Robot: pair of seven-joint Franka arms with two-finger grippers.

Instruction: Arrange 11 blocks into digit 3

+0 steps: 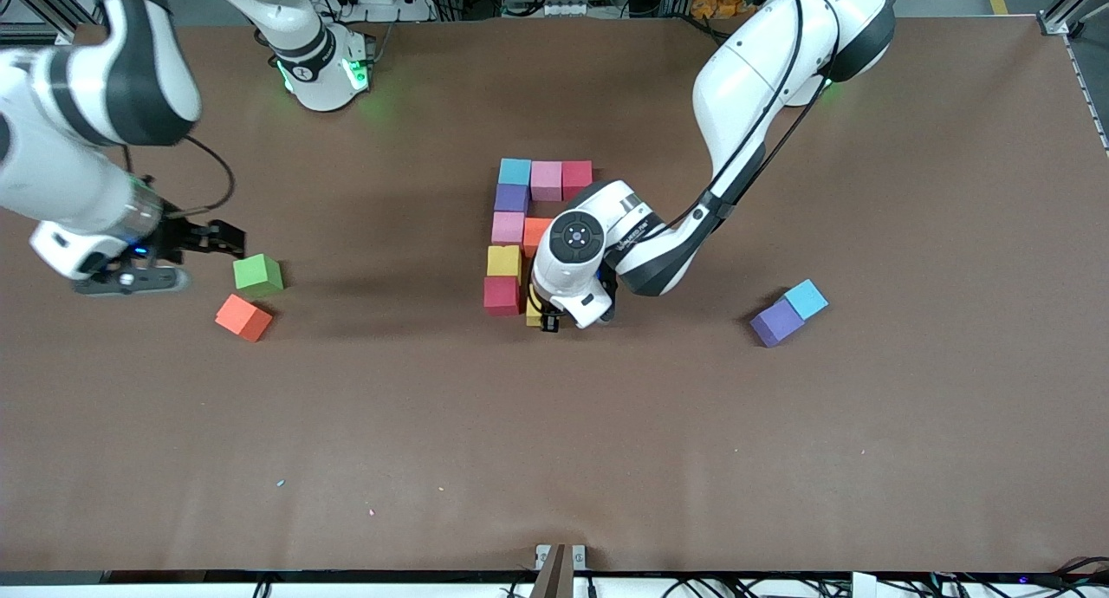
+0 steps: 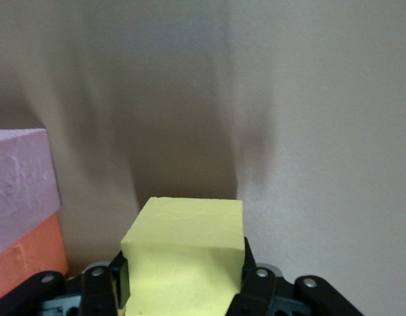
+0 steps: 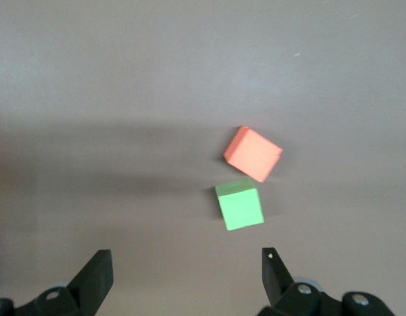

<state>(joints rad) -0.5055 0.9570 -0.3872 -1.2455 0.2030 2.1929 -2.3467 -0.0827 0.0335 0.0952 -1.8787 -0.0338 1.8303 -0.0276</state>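
Pinching a yellow block (image 2: 183, 253) beside the red cube (image 1: 502, 295), the left gripper (image 1: 548, 322) fills the bottom row — nine already placed, one left. Right gripper (image 1: 227, 238) moves spread near the green cube (image 1: 258, 273).

Mid-frame, the blocks (image 1: 520, 234) run light blue, pink and red across the top, then purple, pink, orange, yellow and red below. A pale yellow cube (image 2: 183, 253) shows, perhaps lemon. Lower left sit a green cube (image 1: 257, 273) and an orange cube (image 1: 243, 317); at right, purple and light blue ones. The table (image 1: 554, 442) is plain brown.
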